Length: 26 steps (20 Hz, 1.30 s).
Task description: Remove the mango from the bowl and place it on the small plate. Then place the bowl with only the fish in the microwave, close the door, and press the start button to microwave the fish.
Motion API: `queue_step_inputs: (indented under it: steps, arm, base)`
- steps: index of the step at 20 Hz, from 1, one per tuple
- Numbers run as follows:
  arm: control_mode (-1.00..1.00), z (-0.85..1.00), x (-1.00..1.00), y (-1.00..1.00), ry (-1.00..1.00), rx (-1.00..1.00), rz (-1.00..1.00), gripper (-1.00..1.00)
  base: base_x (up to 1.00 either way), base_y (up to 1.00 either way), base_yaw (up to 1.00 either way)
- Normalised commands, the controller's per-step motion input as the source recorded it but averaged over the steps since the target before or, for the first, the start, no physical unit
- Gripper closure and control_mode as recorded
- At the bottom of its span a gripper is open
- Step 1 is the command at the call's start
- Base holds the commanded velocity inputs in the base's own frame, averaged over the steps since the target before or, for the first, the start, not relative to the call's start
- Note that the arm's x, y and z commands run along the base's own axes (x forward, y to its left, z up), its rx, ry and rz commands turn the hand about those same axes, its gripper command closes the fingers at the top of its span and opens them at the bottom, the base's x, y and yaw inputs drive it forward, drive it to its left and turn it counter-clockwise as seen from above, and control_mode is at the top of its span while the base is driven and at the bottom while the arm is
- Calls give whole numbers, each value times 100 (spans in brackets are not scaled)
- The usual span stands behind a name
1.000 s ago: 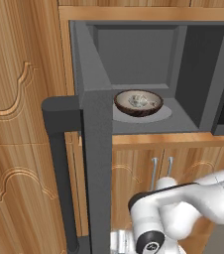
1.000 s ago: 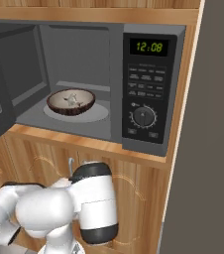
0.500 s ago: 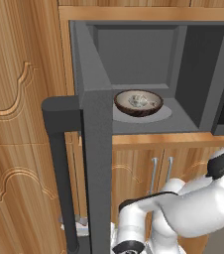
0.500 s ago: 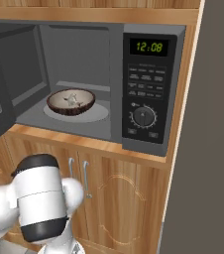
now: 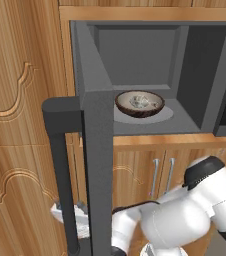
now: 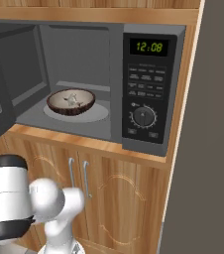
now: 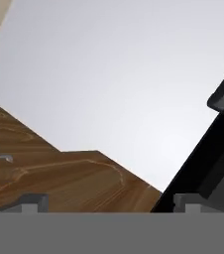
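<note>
Since a sec ago our arm has swung down and left, from in front of the lower cabinets [image 6: 119, 198] to low behind the open door [image 5: 97, 150]. Bowl [image 5: 139, 103] and door haven't moved. We read that as lining up to push the door shut from its outer side; that's a guess.

Task status: bowl sits on the turntable inside the microwave [image 6: 148, 84], fish [image 6: 72, 100] in it, no mango visible in the bowl, so the loading step looks done. Door stands wide open, handle [image 5: 62, 165] toward us in the left view. Closing and start btn are left to do.

Gripper [image 7: 109, 203]: tips wide apart, nothing btwn them. In the hand view the right tip is just by the door's dark edge [image 7: 203, 163]; contact or not, can't tell.

Hard to see: the hand itself is partly hidden behind the door in the left view. A pale part of it shows low behind the handle. Panel [image 6: 146, 94] btns too small to pick out start.
</note>
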Motion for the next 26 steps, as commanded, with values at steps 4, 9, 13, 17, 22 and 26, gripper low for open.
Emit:
queue_step_inputs:
  steps: [4, 9, 13, 17, 22, 26]
  arm:
    - [-100, 33, -28, 0, 7, 46, -3, -100]
    - [-100, 39, -35, -8, 5, 44, 0, -100]
    - [-100, 74, -8, -15, 5, 38, 0, -100]
    - [-100, 65, 0, -25, 1, 33, 0, -100]
    - [-100, 4, -5, -52, 0, 27, 0, -100]
    - [-100, 56, 0, -44, -9, 19, 0, -100]
  base:
    - [0, 0, 0]
    - [0, 0, 0]
    - [0, 0, 0]
    - [0, 0, 0]
    - [0, 0, 0]
    - [0, 0, 0]
